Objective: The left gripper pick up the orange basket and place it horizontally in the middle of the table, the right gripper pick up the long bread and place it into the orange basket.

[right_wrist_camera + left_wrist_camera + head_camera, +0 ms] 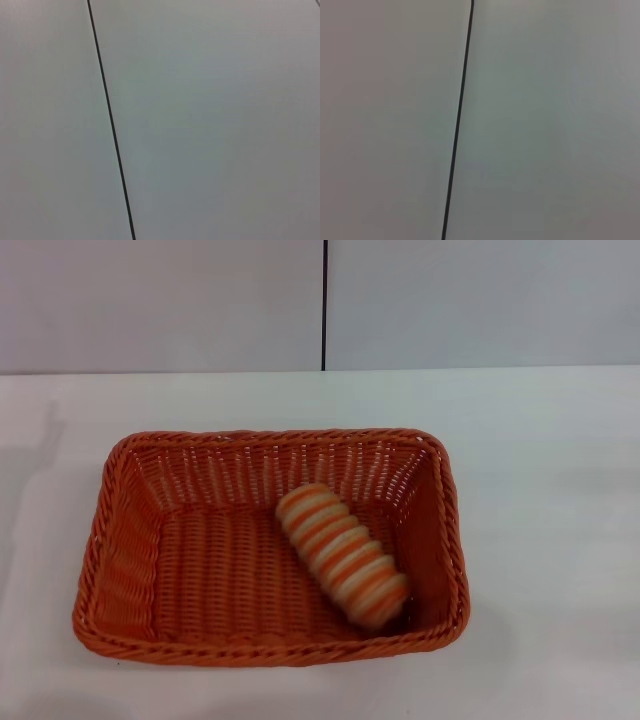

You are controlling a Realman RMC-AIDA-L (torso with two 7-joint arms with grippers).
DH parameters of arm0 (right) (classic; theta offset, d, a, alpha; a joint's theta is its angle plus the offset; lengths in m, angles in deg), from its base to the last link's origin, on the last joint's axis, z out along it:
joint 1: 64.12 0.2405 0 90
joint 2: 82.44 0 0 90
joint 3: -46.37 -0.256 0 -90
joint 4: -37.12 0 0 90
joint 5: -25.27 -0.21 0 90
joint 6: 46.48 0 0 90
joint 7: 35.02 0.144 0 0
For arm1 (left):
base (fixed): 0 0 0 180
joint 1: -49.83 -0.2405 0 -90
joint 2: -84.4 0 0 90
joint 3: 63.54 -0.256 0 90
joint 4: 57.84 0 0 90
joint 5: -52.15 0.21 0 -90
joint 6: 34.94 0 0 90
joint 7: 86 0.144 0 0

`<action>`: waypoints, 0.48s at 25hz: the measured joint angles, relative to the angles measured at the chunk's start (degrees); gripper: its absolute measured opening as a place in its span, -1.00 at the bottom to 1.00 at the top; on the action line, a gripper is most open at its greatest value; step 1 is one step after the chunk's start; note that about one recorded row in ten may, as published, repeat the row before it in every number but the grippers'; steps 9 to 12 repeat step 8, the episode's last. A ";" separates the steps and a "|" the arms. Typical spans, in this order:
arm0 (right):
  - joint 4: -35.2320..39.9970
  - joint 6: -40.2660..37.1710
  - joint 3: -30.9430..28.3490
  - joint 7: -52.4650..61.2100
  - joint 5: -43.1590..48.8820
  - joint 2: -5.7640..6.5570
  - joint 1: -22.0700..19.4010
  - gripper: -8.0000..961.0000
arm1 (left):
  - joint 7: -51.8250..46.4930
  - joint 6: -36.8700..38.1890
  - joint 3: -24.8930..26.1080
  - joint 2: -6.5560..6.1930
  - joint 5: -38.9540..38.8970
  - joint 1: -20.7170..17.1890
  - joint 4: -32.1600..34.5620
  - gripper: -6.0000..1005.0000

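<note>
The orange basket (200,570) is sitting flat on the white bench (540,500), its long sides running across the head view, and it is lying near the middle of the bench surface. The long bread (342,554) is resting inside the basket, on the woven floor of its right half, and it is lying at a slant, with one end pointing toward the far wall and the other end reaching down toward the near right corner, where it is sitting close against the rim. Neither the left end effector nor the right end effector is showing in the head view, so nothing can be placed relative to them, and whether each is released or clenched cannot be told. Both wrist views are showing only a pale grey wall panel (545,120) with a thin dark seam (457,120) running across it; the same kind of panel (215,120) and seam (111,120) is filling the right wrist view. That wall with its seam (324,305) is also standing behind the far edge of the bench in the head view.
</note>
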 joint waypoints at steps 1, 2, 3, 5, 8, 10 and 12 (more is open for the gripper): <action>-0.08 0.07 0.08 -0.01 0.01 0.00 0.07 0.36 | 0.01 0.06 0.04 0.00 0.00 -0.04 -0.08 0.55; -0.18 0.15 0.25 -0.02 0.10 0.02 0.20 0.36 | 0.02 0.18 0.14 0.00 0.00 -0.09 -0.18 0.55; -0.26 0.20 0.41 -0.04 0.21 0.03 0.28 0.36 | 0.02 0.50 0.26 -0.01 0.00 -0.13 -0.27 0.55; -0.37 0.25 0.51 -0.05 0.32 0.05 0.39 0.36 | -0.03 1.59 0.52 -0.04 0.00 -0.14 -0.32 0.55; -0.50 0.24 0.34 -0.07 0.32 0.05 0.57 0.36 | -0.19 3.03 0.65 -0.10 0.01 0.08 -0.34 0.55; -0.50 0.24 0.34 -0.07 0.32 0.05 0.57 0.36 | -0.19 3.03 0.65 -0.10 0.01 0.08 -0.34 0.55; -0.50 0.24 0.34 -0.07 0.32 0.05 0.57 0.36 | -0.19 3.03 0.65 -0.10 0.01 0.08 -0.34 0.55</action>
